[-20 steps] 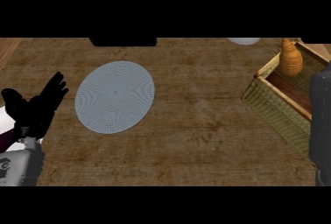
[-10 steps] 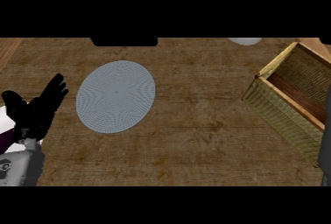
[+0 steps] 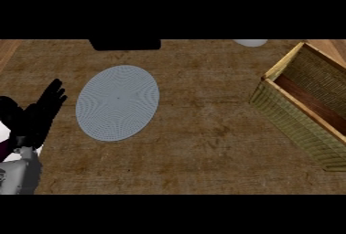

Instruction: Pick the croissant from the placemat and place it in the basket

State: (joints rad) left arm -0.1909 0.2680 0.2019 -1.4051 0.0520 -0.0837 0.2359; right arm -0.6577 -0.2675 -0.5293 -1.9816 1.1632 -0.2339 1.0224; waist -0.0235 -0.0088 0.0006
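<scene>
No sight of the croissant; cannot tell its place. Grey placemat left of centre on the counter, basket well apart at right. Resting at the left edge, left hand, fingers straight and spread; right hand unseen.

Likely kitchen: wooden counter, placemat, wicker basket.

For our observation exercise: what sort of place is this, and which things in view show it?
Probably a kitchen or dining counter: a brown wooden top, a grey oval placemat laid on it, and a woven basket standing at the right edge.
</scene>
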